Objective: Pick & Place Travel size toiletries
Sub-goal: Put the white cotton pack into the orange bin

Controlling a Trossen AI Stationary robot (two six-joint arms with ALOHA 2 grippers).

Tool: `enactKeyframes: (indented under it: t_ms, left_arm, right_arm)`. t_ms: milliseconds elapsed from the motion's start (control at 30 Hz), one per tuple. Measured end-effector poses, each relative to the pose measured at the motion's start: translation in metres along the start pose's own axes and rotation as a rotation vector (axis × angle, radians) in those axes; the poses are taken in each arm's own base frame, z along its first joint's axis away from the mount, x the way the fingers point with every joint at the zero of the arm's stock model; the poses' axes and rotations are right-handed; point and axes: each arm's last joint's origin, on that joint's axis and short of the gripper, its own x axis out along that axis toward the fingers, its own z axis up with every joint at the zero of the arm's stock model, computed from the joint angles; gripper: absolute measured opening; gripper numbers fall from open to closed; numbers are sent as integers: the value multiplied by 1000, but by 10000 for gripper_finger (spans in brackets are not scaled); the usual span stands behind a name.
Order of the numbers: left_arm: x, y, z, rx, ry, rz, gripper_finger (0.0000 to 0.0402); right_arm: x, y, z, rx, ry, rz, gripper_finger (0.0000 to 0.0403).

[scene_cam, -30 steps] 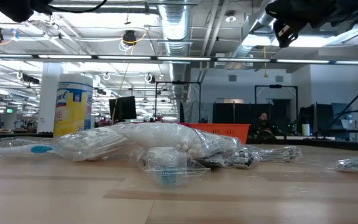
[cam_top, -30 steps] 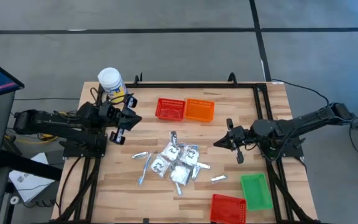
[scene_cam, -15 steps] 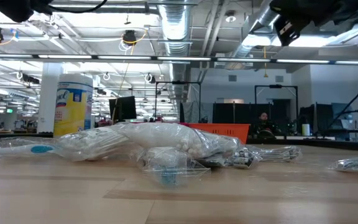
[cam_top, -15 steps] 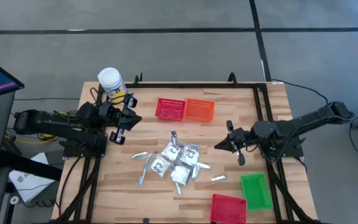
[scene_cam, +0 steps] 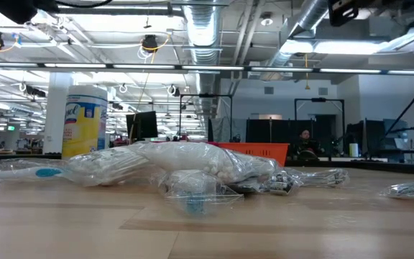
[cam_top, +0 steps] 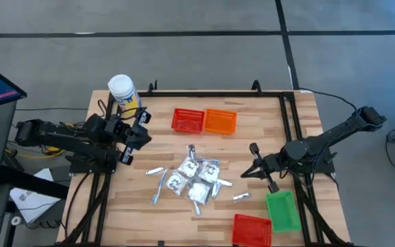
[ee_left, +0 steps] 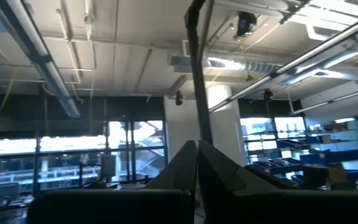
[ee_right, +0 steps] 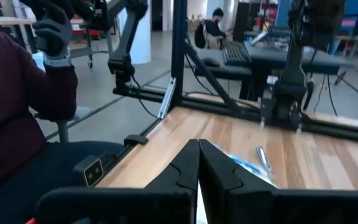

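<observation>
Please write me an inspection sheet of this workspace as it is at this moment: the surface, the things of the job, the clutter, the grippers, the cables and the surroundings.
Surface: wooden slat table, dark frame rails along its edges.
Job's things: toiletries pile of wrapped packets and slim sticks at the table's middle; one stray stick lies nearer the green basket.
Clutter: red basket touching orange basket at the far edge; green basket and a second red basket at the near right corner; white-lidded jar at the far left corner.
Grippers: left gripper shut, empty, beside the jar; right gripper shut, empty, right of the pile.
Cables: a cable runs off the table's right side.
Surroundings: a seated person close by in the right wrist view.
</observation>
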Motion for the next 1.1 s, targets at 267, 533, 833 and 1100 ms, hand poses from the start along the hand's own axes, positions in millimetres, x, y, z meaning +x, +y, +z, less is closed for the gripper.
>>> enactKeyframes:
  t_ms: [267,533,833,1100]
  left_arm:
    - [23,-3,1,1,208,0,8]
    - [35,-5,2,75,481,195,8]
    - [30,-3,-7,3,587,271,8]
    - [32,-6,-14,-19,811,258,2]
  right_arm:
    - [12,-7,-6,3,-2,-62,0]
    - [6,-24,-1,24,-22,-236,0]
    - [-7,-63,24,186,-22,-386,0]
    - [-11,-77,73,77,42,-422,0]
